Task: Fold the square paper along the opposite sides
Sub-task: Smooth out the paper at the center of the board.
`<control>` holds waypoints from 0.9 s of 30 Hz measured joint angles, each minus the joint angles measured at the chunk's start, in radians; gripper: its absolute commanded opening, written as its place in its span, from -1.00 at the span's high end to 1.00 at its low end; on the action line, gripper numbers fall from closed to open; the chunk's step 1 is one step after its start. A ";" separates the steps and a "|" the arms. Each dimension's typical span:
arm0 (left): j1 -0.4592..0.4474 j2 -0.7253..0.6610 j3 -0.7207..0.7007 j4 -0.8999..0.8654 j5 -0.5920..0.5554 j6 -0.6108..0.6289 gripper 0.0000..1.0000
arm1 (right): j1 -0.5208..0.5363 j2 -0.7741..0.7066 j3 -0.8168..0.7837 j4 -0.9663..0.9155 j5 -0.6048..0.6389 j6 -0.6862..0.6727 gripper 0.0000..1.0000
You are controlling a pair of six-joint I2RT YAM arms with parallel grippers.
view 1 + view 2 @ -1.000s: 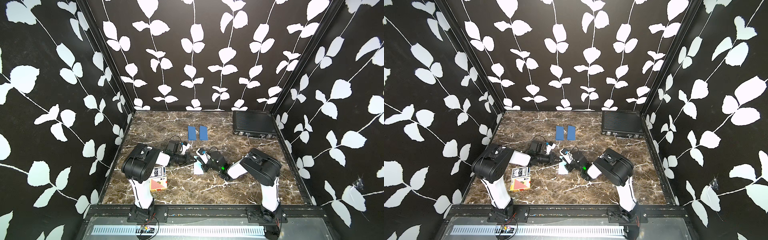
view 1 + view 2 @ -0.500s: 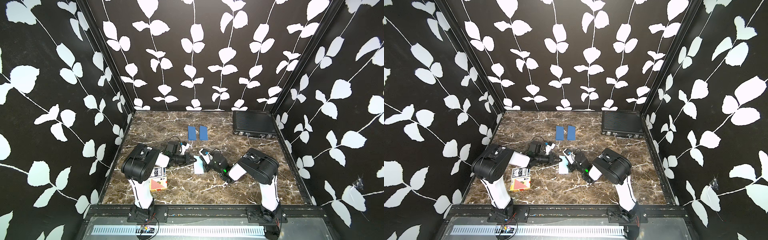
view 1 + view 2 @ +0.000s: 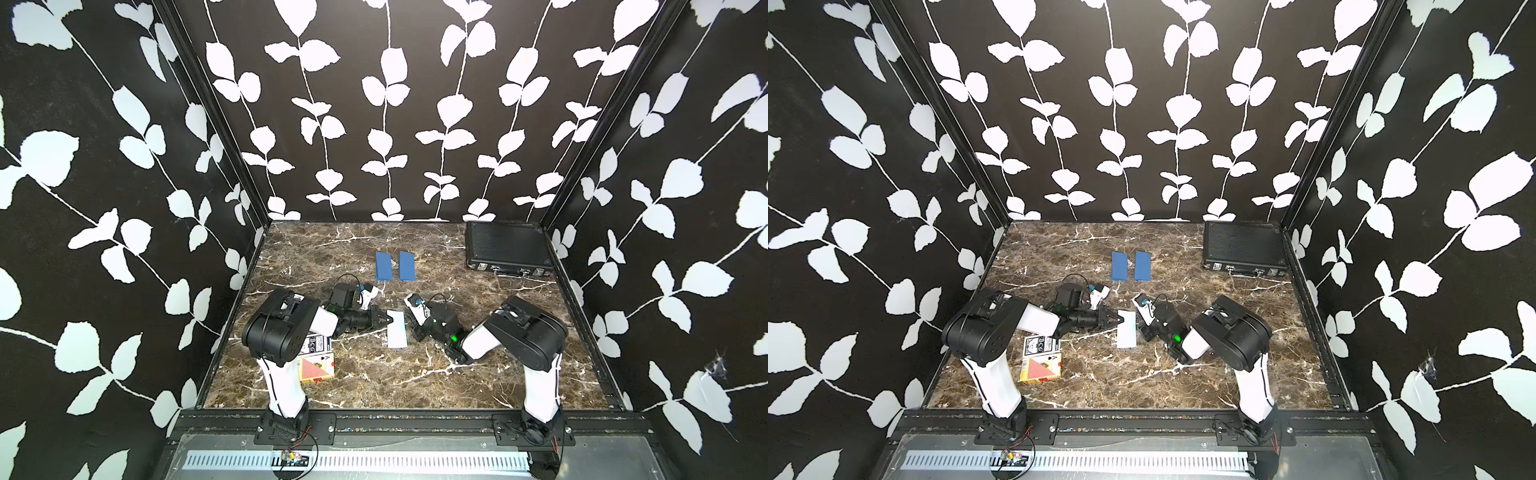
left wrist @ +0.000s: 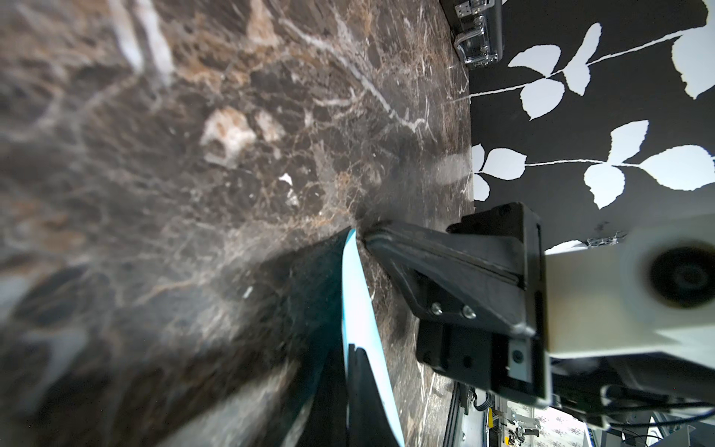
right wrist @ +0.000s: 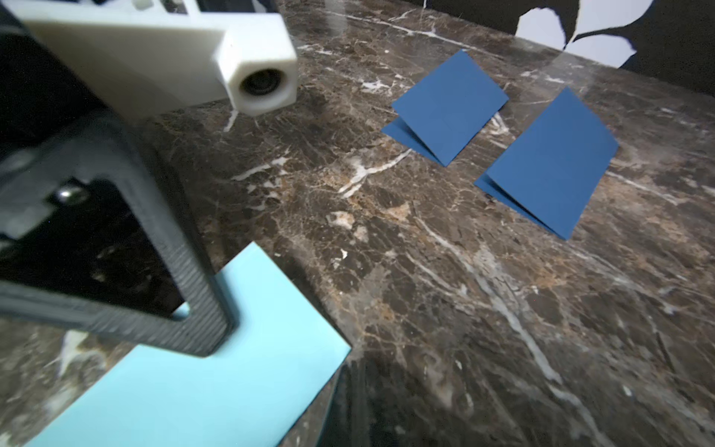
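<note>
Two claws, both pinched closed, meet at the folded light-blue paper [image 3: 397, 336] on the mid marble table [image 3: 374, 382]. The left gripper [image 3: 387, 320] presses its near edge. The right gripper [image 3: 410, 326] touches the opposite edge. Dark-blue folded sheets [image 3: 383, 266] lie behind.

Front-centre counter [image 3: 374, 386] is open; card boxes [image 3: 316, 368] block front-left, two folded blue sheets [image 3: 383, 266] sit mid-back, black case [image 3: 505, 247] fills back-right corner.
</note>
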 measured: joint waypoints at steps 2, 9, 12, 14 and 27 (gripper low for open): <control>0.000 0.000 0.004 -0.001 -0.001 0.000 1.00 | -0.001 -0.034 0.000 -0.021 -0.042 0.017 1.00; 0.000 0.000 0.015 -0.024 -0.002 0.001 1.00 | 0.036 -0.074 -0.021 -0.026 -0.130 0.070 1.00; 0.000 0.000 0.020 -0.037 -0.002 0.002 1.00 | 0.064 -0.074 -0.066 -0.030 -0.132 0.079 1.00; 0.000 0.000 0.024 -0.047 -0.002 0.003 1.00 | 0.079 -0.072 -0.085 -0.038 -0.131 0.079 1.00; 0.011 -0.002 0.037 -0.089 0.018 0.029 0.54 | 0.094 -0.024 -0.089 0.034 -0.128 0.078 1.00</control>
